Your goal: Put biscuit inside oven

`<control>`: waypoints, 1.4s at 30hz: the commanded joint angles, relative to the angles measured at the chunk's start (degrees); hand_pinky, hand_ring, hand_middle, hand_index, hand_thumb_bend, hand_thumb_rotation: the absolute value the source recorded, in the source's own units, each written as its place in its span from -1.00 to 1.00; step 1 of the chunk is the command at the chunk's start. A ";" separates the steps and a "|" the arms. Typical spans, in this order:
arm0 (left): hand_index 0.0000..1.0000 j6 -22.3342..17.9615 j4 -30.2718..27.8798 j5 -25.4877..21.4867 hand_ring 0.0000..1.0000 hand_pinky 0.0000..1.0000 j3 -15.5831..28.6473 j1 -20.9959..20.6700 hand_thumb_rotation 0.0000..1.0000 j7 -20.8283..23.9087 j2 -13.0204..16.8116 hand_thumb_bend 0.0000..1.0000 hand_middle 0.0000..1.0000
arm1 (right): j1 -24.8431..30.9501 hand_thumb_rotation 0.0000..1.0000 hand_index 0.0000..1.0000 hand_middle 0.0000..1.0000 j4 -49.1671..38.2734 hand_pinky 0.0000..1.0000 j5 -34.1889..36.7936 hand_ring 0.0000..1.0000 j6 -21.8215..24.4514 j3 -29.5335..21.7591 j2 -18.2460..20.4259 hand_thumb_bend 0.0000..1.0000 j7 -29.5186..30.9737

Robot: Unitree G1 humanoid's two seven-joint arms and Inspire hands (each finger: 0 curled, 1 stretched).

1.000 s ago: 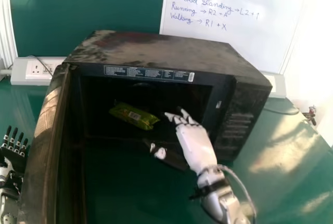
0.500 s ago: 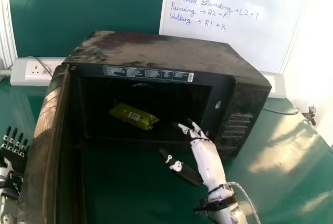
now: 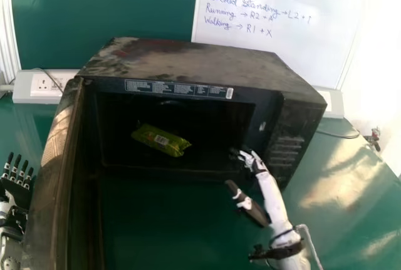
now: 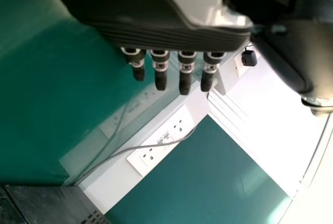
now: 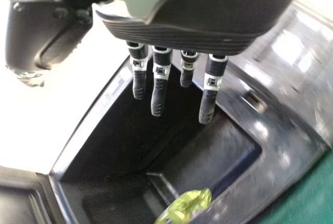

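Open dark oven door [image 3: 52,170] is standing between black-and-white left hand [image 3: 16,190], fingers released, and shiny green biscuit packet [image 3: 160,140], long white socket strip [image 3: 24,84] sitting behind, white-backed right hand [image 3: 269,190] likewise holding nothing.

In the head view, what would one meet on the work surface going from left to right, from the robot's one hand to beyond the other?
Left hand, oven door, green biscuit packet inside the oven, right hand, cable.
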 commanded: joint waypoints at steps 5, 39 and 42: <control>0.10 1.97 1.86 1.14 0.46 0.36 -0.58 1.70 -1.00 1.41 -0.83 -0.01 -0.12 | -0.61 0.30 0.66 0.37 4.82 0.17 5.27 0.26 -1.76 -4.06 0.38 0.75 4.70; 0.10 2.26 1.79 0.80 0.48 0.36 -0.56 1.98 -1.00 1.38 -0.44 -0.01 -0.12 | -7.58 0.61 0.27 -0.13 26.27 -0.35 7.53 -0.28 -1.08 -16.22 9.76 0.40 -7.71; 0.10 2.30 1.50 0.73 0.47 0.34 -0.65 2.07 -1.00 1.49 -0.48 -0.01 -0.12 | -8.14 0.65 0.25 -0.14 27.90 -0.38 8.43 -0.31 -1.15 -16.57 9.78 0.34 -6.93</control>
